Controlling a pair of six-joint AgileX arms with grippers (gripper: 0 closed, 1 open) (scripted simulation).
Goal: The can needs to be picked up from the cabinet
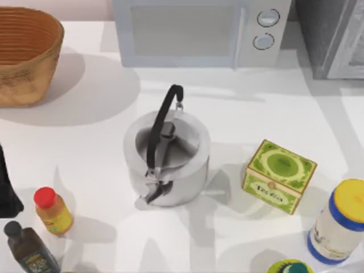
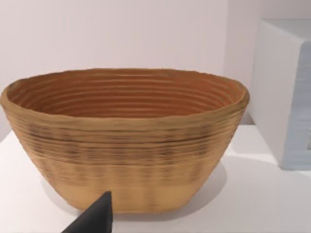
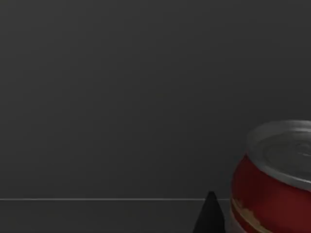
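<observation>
Microwave oven [image 1: 196, 31], pale grey with two round dials, stands at the far edge of the white table [image 1: 85, 148], and a dark grey cabinet [image 1: 330, 34] stands at the far right corner beside it. At the far left is a woven brown basket [image 1: 25, 54], wide and open; the left wrist view looks straight at its ribbed wall [image 2: 126, 160], with the white side of the microwave oven [image 2: 284, 92] near it.

In the middle of the table sits a silver metal kettle [image 1: 170, 165] with a black arched handle. To its right lies a green tea box [image 1: 280, 176] with a yellow pattern. At the right edge stands a big white jar with a yellow lid and blue base [image 1: 340, 222]. Near the left edge stands an orange bottle with a red cap [image 1: 52, 210], and just beside it, closer to the near edge, a dark bottle with a black cap [image 1: 28, 250]. A small part of a green and yellow round thing [image 1: 290, 267] shows at the near edge.

The left arm [image 1: 7, 193] is at the left edge of the table, apart from the bottles. One dark fingertip [image 2: 95, 218] of the left gripper shows in front of the basket; I cannot tell how far its fingers are open.

The small red cylindrical can with a silver top and a pale band [image 3: 274, 184] stands inside the dark cabinet interior [image 3: 121, 97]. One dark fingertip [image 3: 210, 216] of the right gripper is just beside the can; I cannot tell its opening or whether it holds anything.
</observation>
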